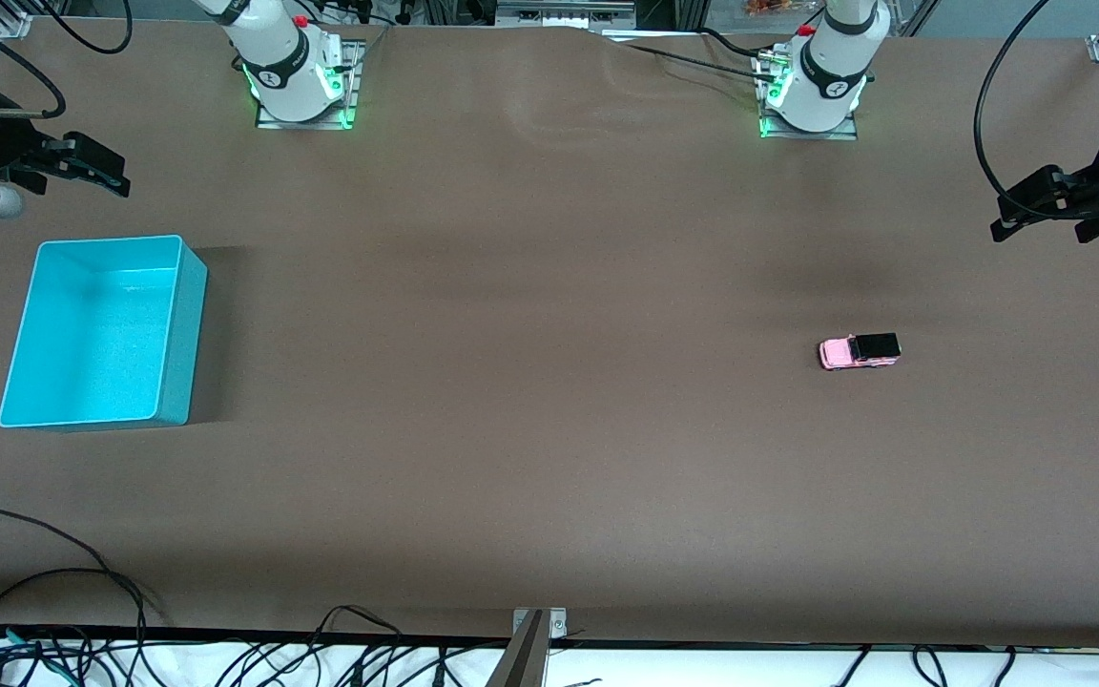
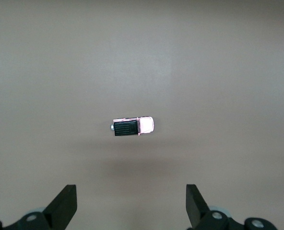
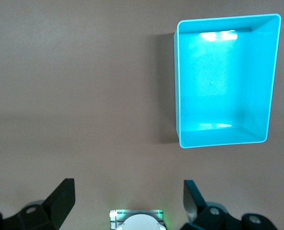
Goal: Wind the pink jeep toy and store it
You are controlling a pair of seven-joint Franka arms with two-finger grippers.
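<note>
The pink jeep toy [image 1: 859,351] stands on its wheels on the brown table toward the left arm's end; it also shows in the left wrist view [image 2: 132,126]. The turquoise bin [image 1: 164,353] stands empty at the right arm's end and shows in the right wrist view [image 3: 271,76]. My left gripper [image 1: 1012,218] hangs open and empty in the air at the table's edge, apart from the jeep; its fingers [image 2: 65,206] are wide apart. My right gripper [image 1: 109,172] hangs open and empty above the table beside the bin; its fingers [image 3: 60,201] are wide apart.
The two arm bases [image 1: 300,72] [image 1: 812,86] stand along the table's back edge. Black cables [image 1: 53,611] lie along the front edge. A metal bracket [image 1: 538,630] sits at the middle of the front edge.
</note>
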